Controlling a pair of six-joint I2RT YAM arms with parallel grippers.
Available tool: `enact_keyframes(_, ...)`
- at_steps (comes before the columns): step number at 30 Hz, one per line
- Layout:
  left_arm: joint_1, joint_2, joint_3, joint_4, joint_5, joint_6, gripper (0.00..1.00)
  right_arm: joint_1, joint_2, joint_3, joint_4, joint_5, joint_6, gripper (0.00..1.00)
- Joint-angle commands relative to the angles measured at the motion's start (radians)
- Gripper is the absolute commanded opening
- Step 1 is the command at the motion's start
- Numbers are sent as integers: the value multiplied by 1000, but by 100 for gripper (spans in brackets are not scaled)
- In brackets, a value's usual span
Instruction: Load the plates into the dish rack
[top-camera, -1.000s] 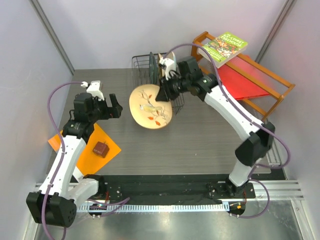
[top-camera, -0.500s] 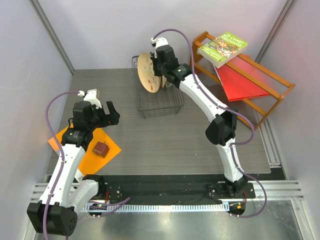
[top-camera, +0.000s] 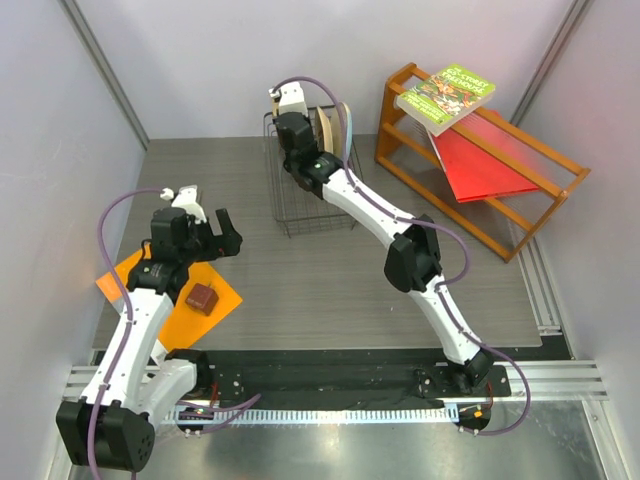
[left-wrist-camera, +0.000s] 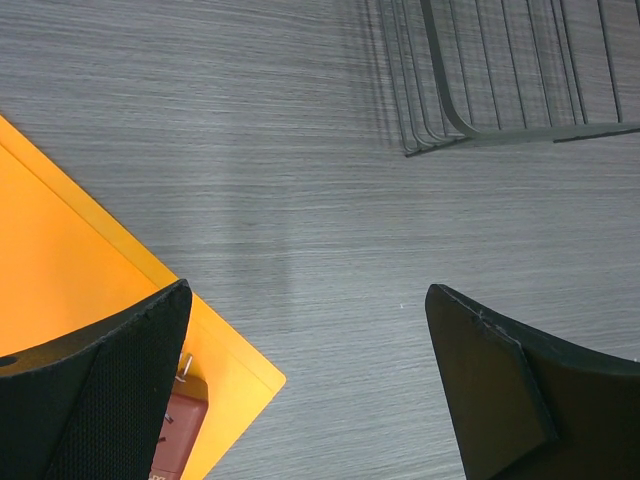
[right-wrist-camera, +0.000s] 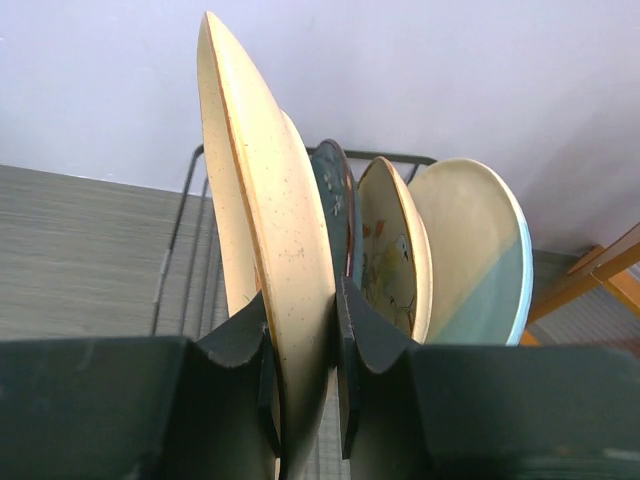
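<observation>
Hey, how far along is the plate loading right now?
The dark plate, painted plate and cream plate already stand in the dish rack. The right gripper holds the fourth plate upright beside them. Remaining: seating and releasing it. The left gripper hangs open.

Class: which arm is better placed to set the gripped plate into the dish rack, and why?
Right. The right gripper is shut on the tan plate, upright at the dish rack beside three standing plates. The left gripper hangs open over the table, apart from the rack.
</observation>
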Motion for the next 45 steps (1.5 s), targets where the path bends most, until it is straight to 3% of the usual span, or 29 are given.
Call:
enact_keyframes(1,7,2,-12,41,16,-9,100,-10,2,114,256,104,-34,1)
enact_keyframes(16,19,17,-46,67,33,-24,100,-9,143,191,278,123,-13,1)
enact_keyframes(28,35,8,-58,70,62,-49,99,25,290,235,439,120,-123,1)
enact_keyframes(29,36,8,-58,73,63,-51,99,25,291,231,437,106,-125,4)
enact_keyframes(31,41,8,-61,76,65,-52,99,26,284,218,434,88,-125,21)
enact_keyframes(32,42,5,-64,78,71,-57,99,26,281,206,437,75,-126,36)
enact_keyframes(33,45,5,-66,82,71,-57,99,26,278,200,447,74,-136,42)
enact_keyframes(43,58,2,-77,112,89,-78,99,43,248,159,488,81,-160,44)
enact_keyframes(45,58,-3,-73,110,86,-77,100,52,199,131,494,77,-163,48)
